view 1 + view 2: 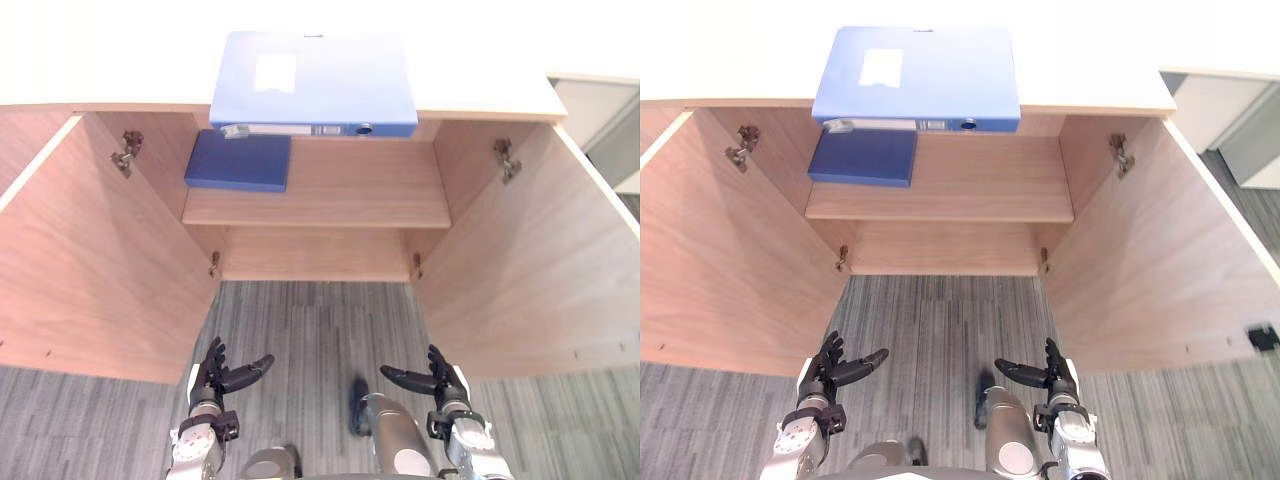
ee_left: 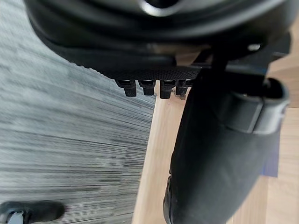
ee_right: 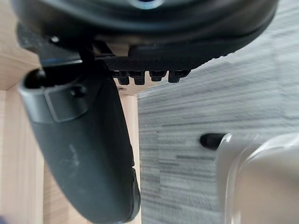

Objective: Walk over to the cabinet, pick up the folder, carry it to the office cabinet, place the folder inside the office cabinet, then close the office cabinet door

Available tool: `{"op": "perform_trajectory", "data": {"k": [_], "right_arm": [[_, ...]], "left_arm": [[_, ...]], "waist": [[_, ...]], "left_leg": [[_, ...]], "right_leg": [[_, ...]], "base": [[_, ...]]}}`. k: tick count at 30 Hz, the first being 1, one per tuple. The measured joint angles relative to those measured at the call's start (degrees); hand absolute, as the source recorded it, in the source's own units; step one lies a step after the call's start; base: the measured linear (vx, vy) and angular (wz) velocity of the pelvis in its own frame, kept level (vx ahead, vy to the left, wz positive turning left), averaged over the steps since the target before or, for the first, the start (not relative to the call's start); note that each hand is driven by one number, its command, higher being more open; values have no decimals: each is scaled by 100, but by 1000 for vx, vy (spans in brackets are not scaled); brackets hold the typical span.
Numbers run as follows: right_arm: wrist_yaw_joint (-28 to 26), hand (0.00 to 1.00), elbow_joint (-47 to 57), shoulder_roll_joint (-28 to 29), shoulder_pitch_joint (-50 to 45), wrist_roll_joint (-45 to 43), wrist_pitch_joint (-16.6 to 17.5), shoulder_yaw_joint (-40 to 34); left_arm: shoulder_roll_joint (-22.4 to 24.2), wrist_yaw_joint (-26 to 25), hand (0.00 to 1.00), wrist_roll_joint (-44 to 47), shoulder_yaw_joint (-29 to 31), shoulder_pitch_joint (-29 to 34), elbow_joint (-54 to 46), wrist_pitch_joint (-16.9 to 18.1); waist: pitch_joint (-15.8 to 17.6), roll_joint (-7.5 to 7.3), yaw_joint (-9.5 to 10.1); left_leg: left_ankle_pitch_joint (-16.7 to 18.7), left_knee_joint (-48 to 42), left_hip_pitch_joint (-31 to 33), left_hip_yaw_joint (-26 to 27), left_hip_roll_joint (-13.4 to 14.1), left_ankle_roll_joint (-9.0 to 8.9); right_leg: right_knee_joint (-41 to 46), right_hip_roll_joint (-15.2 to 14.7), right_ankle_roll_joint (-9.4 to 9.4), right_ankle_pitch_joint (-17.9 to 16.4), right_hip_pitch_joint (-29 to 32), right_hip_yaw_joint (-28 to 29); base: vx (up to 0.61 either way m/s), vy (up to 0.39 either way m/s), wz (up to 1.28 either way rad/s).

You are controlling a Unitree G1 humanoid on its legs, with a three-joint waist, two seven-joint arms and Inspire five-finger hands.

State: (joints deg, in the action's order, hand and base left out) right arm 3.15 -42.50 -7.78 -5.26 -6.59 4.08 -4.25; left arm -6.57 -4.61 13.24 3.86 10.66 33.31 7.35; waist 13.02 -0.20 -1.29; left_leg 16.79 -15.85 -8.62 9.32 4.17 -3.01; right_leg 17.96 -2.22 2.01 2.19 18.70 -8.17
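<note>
Left hand [image 1: 215,375], right hand [image 1: 440,380]: both empty, fingers spread; advised to rise together and flank blue folder [image 1: 313,80] overhanging cabinet top [image 1: 490,90].

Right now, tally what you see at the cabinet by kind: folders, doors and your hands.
Light blue box folder on the cabinet top: 1
Dark blue folder on the shelf: 1
Open doors, left door and right door: 2
Open hands, left hand and right hand: 2
Total: 6
</note>
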Motion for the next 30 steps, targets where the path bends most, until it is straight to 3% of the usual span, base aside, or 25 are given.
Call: {"op": "perform_trajectory", "data": {"k": [1, 2, 4, 5, 6, 9, 10, 11, 13, 16, 19, 24, 30], "right_arm": [[9, 100, 66, -22, -49, -1, -4, -19], [23, 100, 171, -7, -165, -2, -10, -20], [66, 100, 472, 69, -410, -50, -3, -11], [69, 100, 540, 85, -444, -80, 24, -14], [72, 100, 567, 105, -416, -114, 61, -58], [77, 100, 528, 130, -308, -123, 67, -239], [78, 100, 450, 125, -239, -124, 66, -310], [75, 100, 425, 114, -236, -124, 65, -382], [88, 100, 294, 148, -268, -124, 54, -480], [81, 100, 277, 131, -481, -123, 54, -519], [40, 100, 237, 133, -493, -123, 55, -491], [50, 100, 220, 125, -462, -109, 79, -495], [61, 100, -39, 76, -458, 2, 186, -479]], "left_arm": [[77, 16, 100, 1, 3, 11, -22, 1], [158, 16, 100, 1, 13, 27, -41, -4], [227, 23, 100, 3, 6, 155, -262, -7], [242, 23, 100, 3, 4, 174, -321, -6], [255, 29, 100, 4, -2, 159, -373, -6], [260, 19, 100, 5, 21, 124, -424, 1], [262, 15, 100, 6, 30, 91, -431, 1], [280, 16, 100, 8, 28, 90, -432, 1], [276, -5, 100, 9, 45, 78, -513, -17], [256, -13, 100, 9, 81, 206, -1226, 2], [151, -48, 100, 5, 265, 299, -1901, 80], [83, -191, 100, -311, 378, 564, -3064, 285], [26, -605, 100, -1353, 359, 1024, -4796, 559]], "waist": [[39, 64, -36], [70, 123, -29], [64, 117, 77], [59, 103, 110], [52, 89, 158], [31, 125, 198], [19, 146, 202], [-23, 216, 191], [-71, 156, 179], [-107, 112, 173], [-110, 119, 176], [-207, 139, 189], [-370, 225, 194]], "left_leg": [[-46, -904, 276, -80, 174, -74], [-343, -2241, 745, -87, 461, -227], [-240, -3469, 1255, 133, 879, -258], [-177, -3560, 1386, 229, 950, -212], [-111, -3317, 1578, 360, 989, -103], [-144, -1535, 1657, 353, 853, -116], [-455, -706, 1602, 254, 744, -152], [-1002, -217, 1586, 206, 696, -109], [-1193, 167, 1386, 240, 536, -6], [-1270, 568, 1140, 290, 227, 108], [-1329, 773, 1065, 296, 119, 155], [-1417, 1025, 874, 272, 63, 161], [-1469, 1149, 791, 229, 63, 142]], "right_leg": [[3, 57, 13, -228, -233, -101], [-123, 135, 69, -374, -612, -183], [-336, 225, 141, -542, -1115, -228], [-431, 228, 163, -566, -1261, -220], [-634, 220, 153, -559, -1480, -170], [-914, 200, 118, -538, -1770, -26], [-948, 193, 30, -549, -1778, 64], [-983, 229, -45, -567, -1778, 117], [-1098, 114, -213, -575, -1871, 205], [-1216, -131, -383, -633, -2000, 215], [-1290, -196, -430, -630, -2016, 213], [-1351, -214, -432, -629, -2137, 197], [-1413, -180, -432, -629, -2208, 189]], "base": [[494, -202, 37], [464, -194, 30], [359, -129, 6], [366, -96, -11], [341, -45, -18], [297, 33, -28], [279, 149, -40], [208, 163, -36], [201, 188, -9], [122, 130, 8], [54, 56, 3], [11, 7, 2], [-22, -12, 2]]}}
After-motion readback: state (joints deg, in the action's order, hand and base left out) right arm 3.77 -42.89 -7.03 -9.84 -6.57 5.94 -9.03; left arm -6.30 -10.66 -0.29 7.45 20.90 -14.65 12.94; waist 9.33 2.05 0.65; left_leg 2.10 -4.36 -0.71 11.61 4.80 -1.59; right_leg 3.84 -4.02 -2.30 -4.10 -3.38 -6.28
